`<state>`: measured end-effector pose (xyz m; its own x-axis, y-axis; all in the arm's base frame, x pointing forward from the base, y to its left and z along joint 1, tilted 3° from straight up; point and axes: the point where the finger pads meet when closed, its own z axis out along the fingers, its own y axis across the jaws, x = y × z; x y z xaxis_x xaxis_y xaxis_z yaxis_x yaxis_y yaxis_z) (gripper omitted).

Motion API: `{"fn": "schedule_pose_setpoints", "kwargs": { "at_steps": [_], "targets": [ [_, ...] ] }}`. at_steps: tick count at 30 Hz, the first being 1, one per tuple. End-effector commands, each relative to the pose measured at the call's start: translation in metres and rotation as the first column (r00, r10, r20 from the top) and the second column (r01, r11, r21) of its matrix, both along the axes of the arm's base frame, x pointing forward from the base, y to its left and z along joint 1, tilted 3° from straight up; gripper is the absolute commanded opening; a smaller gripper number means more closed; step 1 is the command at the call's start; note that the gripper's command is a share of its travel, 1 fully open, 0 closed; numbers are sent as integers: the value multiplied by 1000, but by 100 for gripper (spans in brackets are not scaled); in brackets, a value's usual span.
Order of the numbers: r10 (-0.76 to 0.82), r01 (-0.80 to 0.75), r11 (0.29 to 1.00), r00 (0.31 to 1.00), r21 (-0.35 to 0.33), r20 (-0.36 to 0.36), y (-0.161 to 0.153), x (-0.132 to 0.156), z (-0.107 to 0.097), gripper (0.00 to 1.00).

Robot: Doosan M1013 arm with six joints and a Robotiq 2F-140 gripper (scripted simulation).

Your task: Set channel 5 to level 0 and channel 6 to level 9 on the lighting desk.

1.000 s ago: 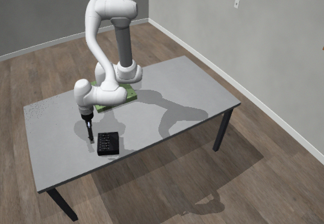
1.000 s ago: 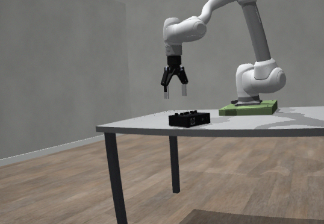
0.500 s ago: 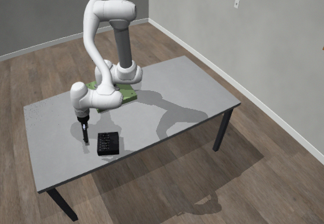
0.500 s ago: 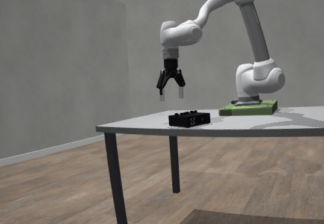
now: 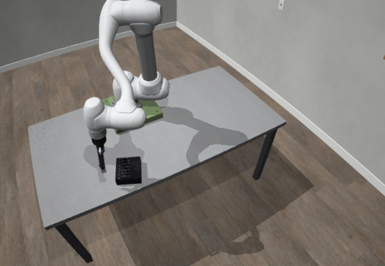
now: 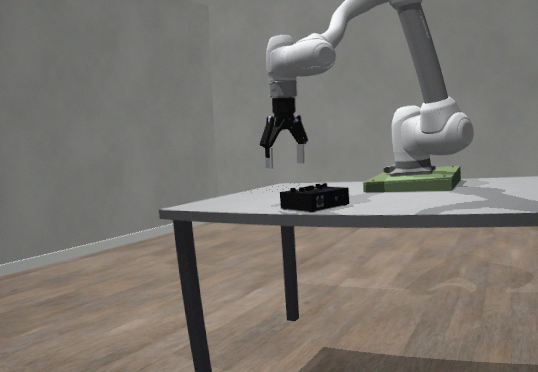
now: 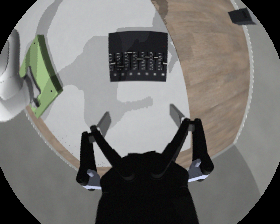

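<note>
The lighting desk (image 5: 128,170) is a small black box with a row of faders, lying near the front edge of the grey table. It also shows in the exterior view (image 6: 314,197) and in the wrist view (image 7: 138,56). The fader positions are too small to read. My gripper (image 6: 284,157) points straight down, open and empty. It hangs well above the table, a little to the left of the desk in the top view (image 5: 102,167). In the wrist view the fingers spread wide below the desk.
The arm's green base plate (image 5: 137,113) sits at the back edge of the table behind the desk. The table's front edge (image 5: 143,188) runs close to the desk.
</note>
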<state>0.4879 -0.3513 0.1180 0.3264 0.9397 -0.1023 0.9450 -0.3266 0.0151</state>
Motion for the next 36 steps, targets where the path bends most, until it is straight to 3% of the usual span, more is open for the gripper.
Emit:
{"fn": "schedule_pose_setpoints", "kwargs": {
  "at_steps": [1,36],
  "targets": [
    [0,0,1000,1000,0,0,0,0,0,100],
    [20,-20,1000,1000,5,3,9,5,4,100]
  ]
}}
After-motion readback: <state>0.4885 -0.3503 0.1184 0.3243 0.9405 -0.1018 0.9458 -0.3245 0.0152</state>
